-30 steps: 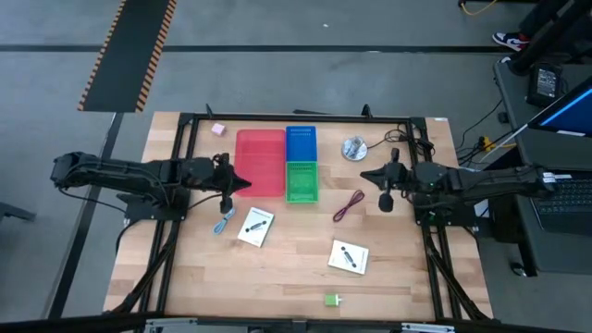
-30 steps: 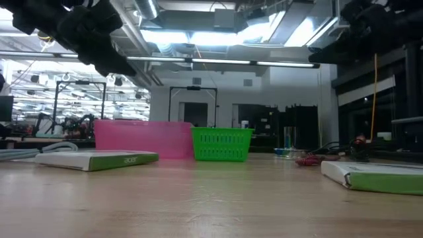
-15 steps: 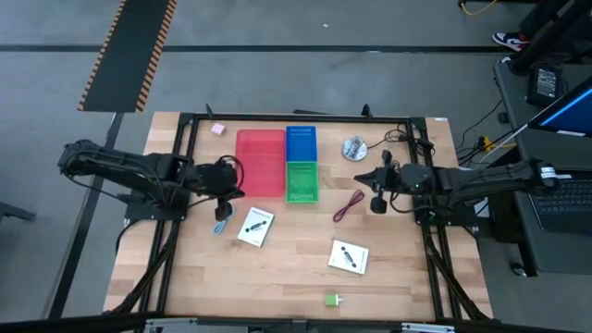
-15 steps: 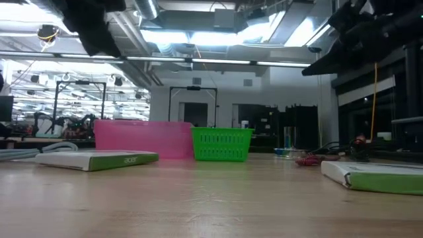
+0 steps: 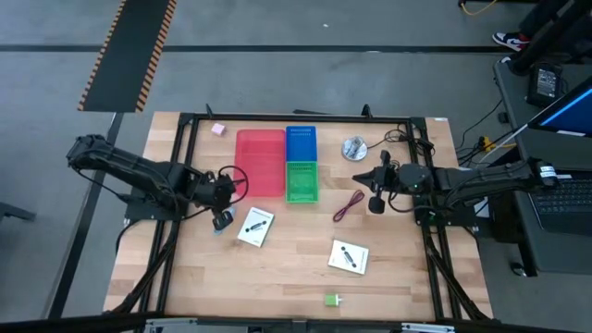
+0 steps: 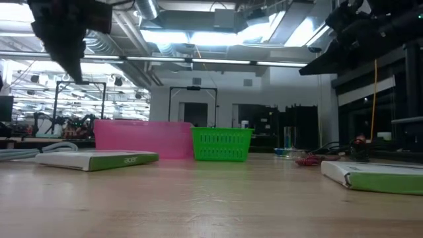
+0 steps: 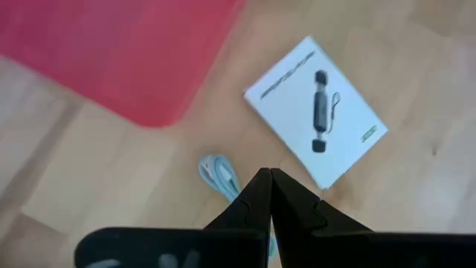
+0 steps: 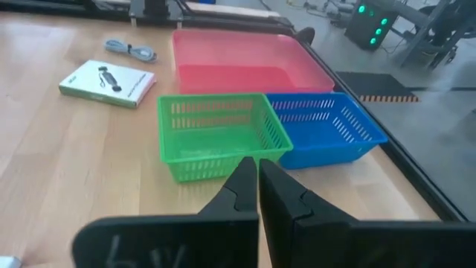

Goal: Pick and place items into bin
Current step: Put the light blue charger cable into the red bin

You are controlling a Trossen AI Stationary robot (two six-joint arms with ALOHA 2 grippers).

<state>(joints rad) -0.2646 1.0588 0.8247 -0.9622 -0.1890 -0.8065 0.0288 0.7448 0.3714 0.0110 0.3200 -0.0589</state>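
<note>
My left gripper [image 5: 222, 218] [image 7: 268, 175] is shut and points down, raised above the table over the grey-blue cable [image 7: 220, 176] [image 5: 220, 226], which lies flat beside a white card [image 7: 316, 112] [image 5: 256, 227]. My right gripper [image 5: 376, 200] [image 8: 258, 164] is shut and hovers above the table beside the dark red cable [image 5: 348, 205], facing the green basket [image 8: 219, 141]. A second white card [image 5: 349, 257] lies flat nearer the near edge. A green block [image 5: 331, 300] sits near the near edge and a pink block [image 5: 218, 129] near the far edge.
A red tray [image 5: 261, 162], a blue basket [image 5: 301, 143] and the green basket [image 5: 302, 181] stand side by side at the table's far middle. A round silver disc [image 5: 353, 148] and dark cables [image 5: 407, 143] lie at the far right. Bare wood spreads along the near edge.
My left gripper has drawn back from the red tray toward the table's near-left and tipped from level to pointing down over the grey-blue cable. My right gripper has shifted a little toward the table's left and near side, toward the dark red cable. No item has moved.
</note>
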